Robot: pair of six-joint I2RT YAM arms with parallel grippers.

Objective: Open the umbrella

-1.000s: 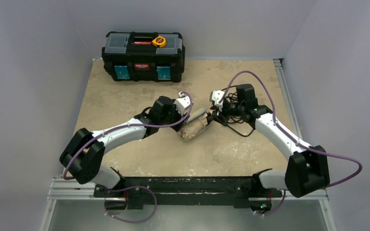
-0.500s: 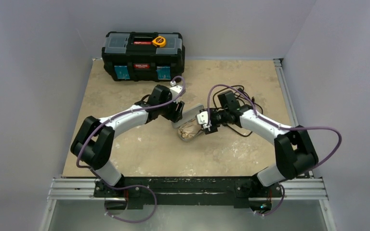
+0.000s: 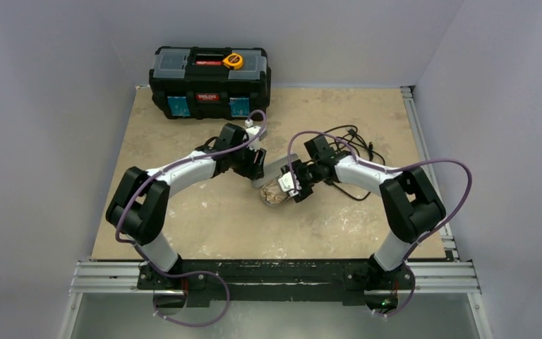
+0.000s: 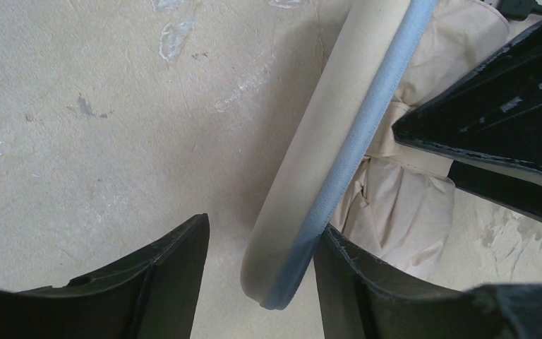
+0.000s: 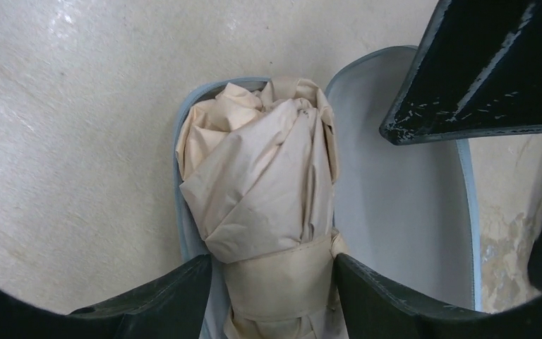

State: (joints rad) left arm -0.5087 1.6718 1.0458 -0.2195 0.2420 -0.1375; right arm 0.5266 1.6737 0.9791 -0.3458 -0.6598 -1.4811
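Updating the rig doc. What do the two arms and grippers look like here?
Both alike: left arm and right arm have white links between bulky black joint housings, each with a purple cable looping loose alongside. Left gripper and right gripper have black, wedge-shaped fingers, scuffed with pale scratches. No markings readable.

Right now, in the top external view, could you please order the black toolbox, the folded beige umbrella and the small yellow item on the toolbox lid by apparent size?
1. black toolbox, by far the largest
2. folded beige umbrella, partly covered, yet clearly second
3. small yellow item, clearly the smallest
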